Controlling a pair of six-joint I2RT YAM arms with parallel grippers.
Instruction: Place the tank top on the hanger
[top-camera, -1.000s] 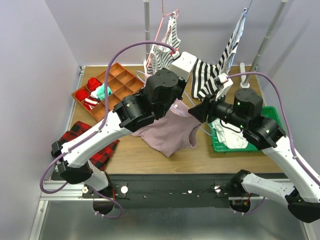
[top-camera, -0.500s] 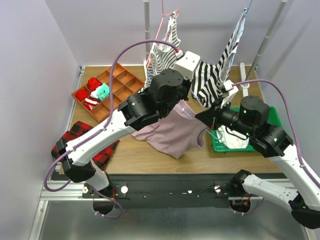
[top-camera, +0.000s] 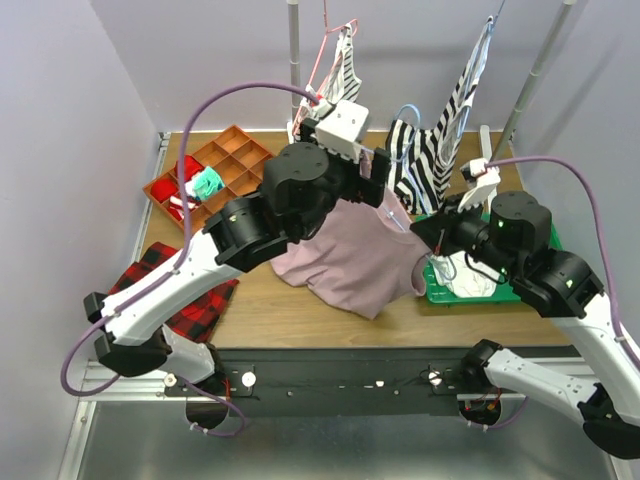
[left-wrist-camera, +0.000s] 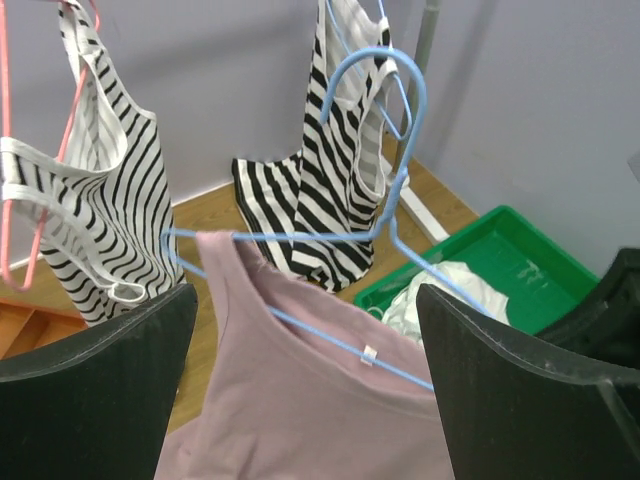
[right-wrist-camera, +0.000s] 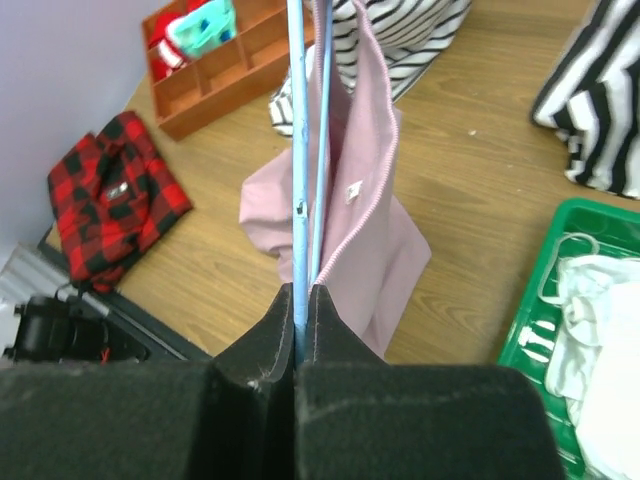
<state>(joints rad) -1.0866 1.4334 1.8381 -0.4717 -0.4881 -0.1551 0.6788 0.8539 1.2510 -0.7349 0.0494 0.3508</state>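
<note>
We are seeing the right gripper (right-wrist-camera: 303, 292) clamping tight on the hanger (left-wrist-camera: 385, 75), both fingers pressing together on the pale blue wire of one sloping arm. The pink edge of the cloth is running right beside that pinch, and we cannot tell whether any fabric is caught too. The left gripper (left-wrist-camera: 305, 300) is standing wide, fingers (left-wrist-camera: 100, 345) spread and grasping nothing, hovering just in front of the neckline.

The tank top (top-camera: 350, 260) is hanging from the hanger over the middle of the table (top-camera: 250, 300). Its lower part is drooping toward the near edge, and we cannot tell whether it is touching the wood. In the left wrist view one strap is sitting over the hanger's left corner and the bottom bar is crossing inside the neck opening, while the other sloping arm is showing bare wire. The hook is pointing up, in front of a striped top (left-wrist-camera: 330, 190). Another striped top (left-wrist-camera: 110, 200) is hanging further left.

A green tray (left-wrist-camera: 520, 262) holding a white garment (left-wrist-camera: 440, 290) is sitting at the right edge. An orange divider box (top-camera: 245, 165) is sitting at the far left corner, and a red plaid cloth (top-camera: 190, 300) is lying at the near left corner.
</note>
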